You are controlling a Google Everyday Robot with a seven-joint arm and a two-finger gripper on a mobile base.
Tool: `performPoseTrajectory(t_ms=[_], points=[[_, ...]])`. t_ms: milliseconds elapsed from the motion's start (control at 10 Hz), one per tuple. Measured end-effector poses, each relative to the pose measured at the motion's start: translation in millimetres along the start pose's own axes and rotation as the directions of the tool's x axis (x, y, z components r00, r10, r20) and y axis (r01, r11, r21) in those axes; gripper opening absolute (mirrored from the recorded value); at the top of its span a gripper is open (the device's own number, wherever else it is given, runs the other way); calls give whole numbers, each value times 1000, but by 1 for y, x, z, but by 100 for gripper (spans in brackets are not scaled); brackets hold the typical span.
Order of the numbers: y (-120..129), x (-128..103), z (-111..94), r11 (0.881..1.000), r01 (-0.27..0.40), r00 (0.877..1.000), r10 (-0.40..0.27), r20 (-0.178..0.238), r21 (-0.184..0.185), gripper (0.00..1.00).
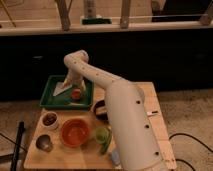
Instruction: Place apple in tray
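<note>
Inside tray (50,96) rim, wide jaws over apple (76,93).

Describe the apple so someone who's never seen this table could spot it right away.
On the wooden table, look to the green tray at the far left corner. The apple lies inside it, right by the gripper. It is the small round orange-red fruit, far smaller than the orange bowl in front of the tray.
</note>
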Motion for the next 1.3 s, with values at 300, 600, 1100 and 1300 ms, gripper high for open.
performPoseTrajectory(t_ms=[300, 600, 1100, 1300], points=[[0, -1, -4, 1000, 7, 1000, -6, -27, 14, 80], [-1, -1, -8, 999, 18, 999, -17, -50, 29, 80], [-5, 2, -14, 999, 36, 996, -33, -82, 40, 80], [-5, 2, -14, 999, 36, 996, -33, -81, 40, 80]])
